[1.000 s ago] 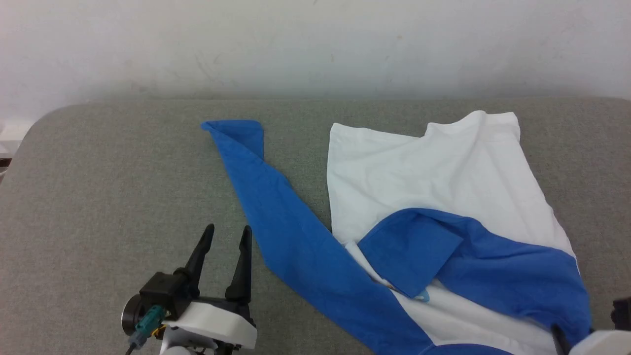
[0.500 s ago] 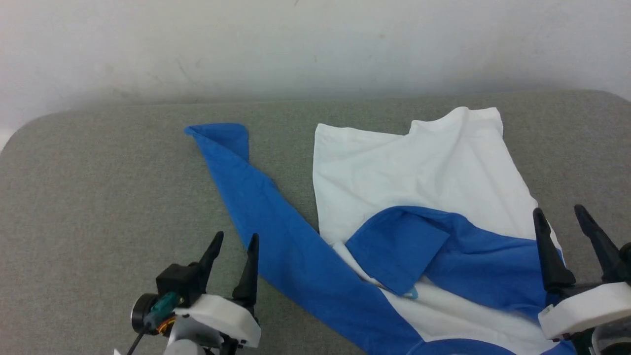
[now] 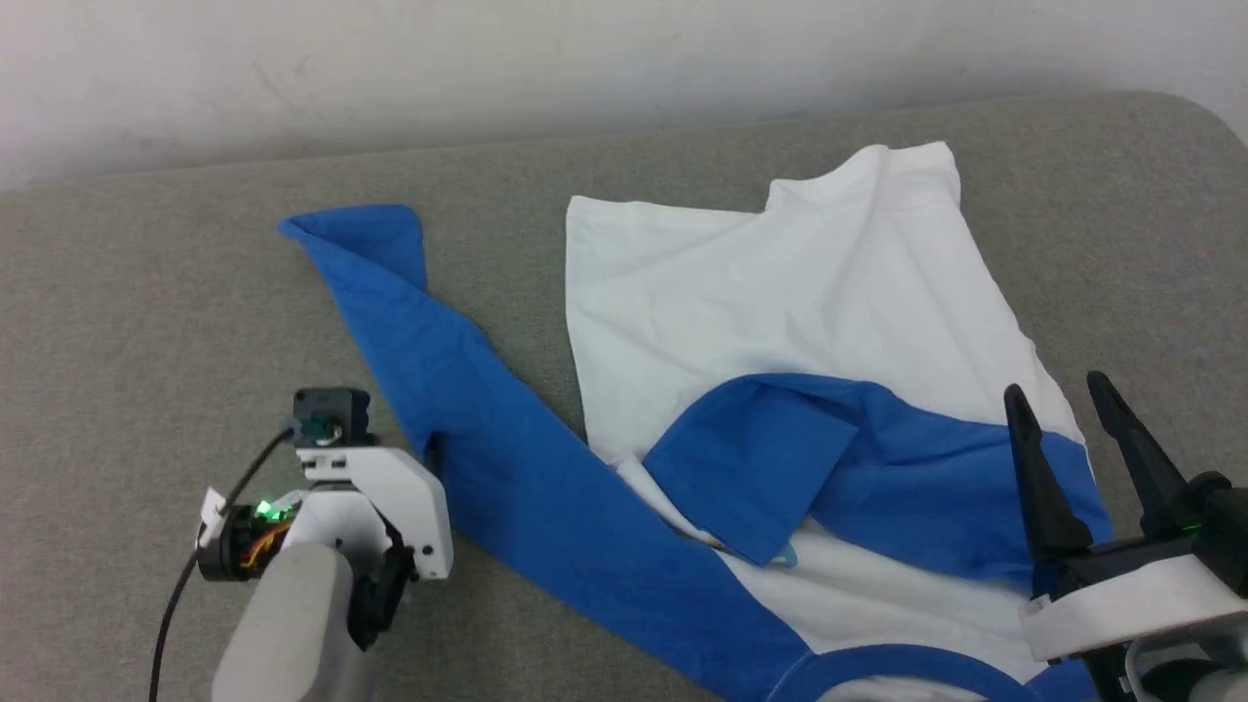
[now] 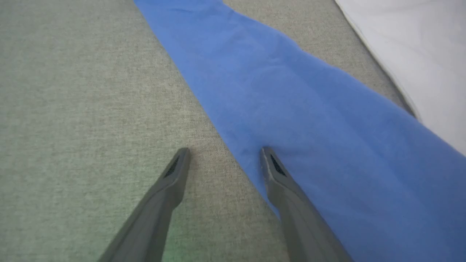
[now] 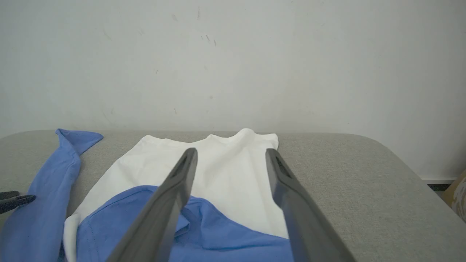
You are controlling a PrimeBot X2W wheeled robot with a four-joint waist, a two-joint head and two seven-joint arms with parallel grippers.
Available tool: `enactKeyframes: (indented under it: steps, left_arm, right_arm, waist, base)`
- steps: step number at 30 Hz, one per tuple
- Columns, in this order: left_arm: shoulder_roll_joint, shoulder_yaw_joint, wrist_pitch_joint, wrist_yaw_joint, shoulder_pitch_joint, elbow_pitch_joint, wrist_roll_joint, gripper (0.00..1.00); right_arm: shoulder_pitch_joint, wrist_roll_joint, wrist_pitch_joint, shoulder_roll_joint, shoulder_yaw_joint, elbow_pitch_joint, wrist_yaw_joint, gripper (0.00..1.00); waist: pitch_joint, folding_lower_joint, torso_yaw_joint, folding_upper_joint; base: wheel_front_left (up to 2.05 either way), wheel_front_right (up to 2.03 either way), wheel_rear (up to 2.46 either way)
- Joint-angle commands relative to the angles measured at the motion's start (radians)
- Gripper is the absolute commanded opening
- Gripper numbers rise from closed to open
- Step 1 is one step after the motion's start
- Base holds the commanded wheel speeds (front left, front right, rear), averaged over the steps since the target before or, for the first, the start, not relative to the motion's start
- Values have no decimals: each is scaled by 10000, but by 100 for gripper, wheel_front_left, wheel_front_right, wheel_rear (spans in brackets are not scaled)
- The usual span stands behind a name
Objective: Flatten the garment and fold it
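The garment (image 3: 780,292) lies on the grey padded surface (image 3: 146,322) with its white body spread at centre right. One blue sleeve (image 3: 468,419) stretches out to the far left. The other blue sleeve (image 3: 829,468) is folded across the body, and the blue neck band (image 3: 877,668) shows at the bottom edge. The bear print is hidden. My left gripper (image 4: 224,153) points down, open, astride the long sleeve's (image 4: 309,127) left edge, one fingertip (image 4: 271,160) on blue cloth and the other on bare surface. My right gripper (image 3: 1058,390) hovers open and empty above the garment's right side (image 5: 233,174).
A pale wall (image 3: 624,58) runs behind the surface. The surface's rounded right corner (image 5: 400,163) drops off toward a tan object (image 5: 459,193) by the floor. Bare grey surface (image 4: 72,109) spreads left of the long sleeve.
The head camera has shifted. My left gripper has tipped downward and moved right onto the long sleeve's edge. My right gripper has risen into view beside the garment.
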State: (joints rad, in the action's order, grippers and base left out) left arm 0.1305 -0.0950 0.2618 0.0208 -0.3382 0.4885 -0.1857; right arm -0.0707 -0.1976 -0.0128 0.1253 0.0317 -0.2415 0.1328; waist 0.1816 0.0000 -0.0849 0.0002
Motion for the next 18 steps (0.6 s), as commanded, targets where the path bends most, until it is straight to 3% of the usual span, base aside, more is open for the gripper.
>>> enactKeyframes:
  steps: [1,5,6,7,9,14,18]
  left_arm:
    - [-21,-44,510,-99,-1,250,-141,100]
    - [-26,-270,1578,-400,213,465,-335,100]
    - [-37,-308,1800,-457,290,489,-395,64]
    - [-48,-337,1961,-525,359,480,-464,0]
    - [-65,-278,1825,-537,434,264,-575,0]
    - [-155,260,55,-91,486,-447,-767,0]
    - [-270,390,-864,-120,556,-833,-947,0]
  right_arm:
    - [158,25,-98,-48,-31,79,-21,100]
    - [195,66,-244,-98,-41,291,-21,100]
    - [210,80,-279,-102,-46,348,-21,100]
    - [229,93,-308,-107,-54,403,-21,100]
    - [264,101,-348,-125,-60,512,-21,100]
    - [281,129,-344,-94,21,736,-21,100]
    - [253,93,-328,-93,118,811,-21,100]
  waist:
    - [228,0,-203,-2]
    - [307,0,-206,-2]
    - [314,0,-199,-2]
    - [314,0,-189,-2]
    - [290,0,-154,-2]
    - [8,0,16,-2]
    - [-275,0,101,-2]
  base:
    - [0,0,0]
    - [0,0,0]
    - [0,0,0]
    - [0,0,0]
    - [0,0,0]
    - [0,0,0]
    - [0,0,0]
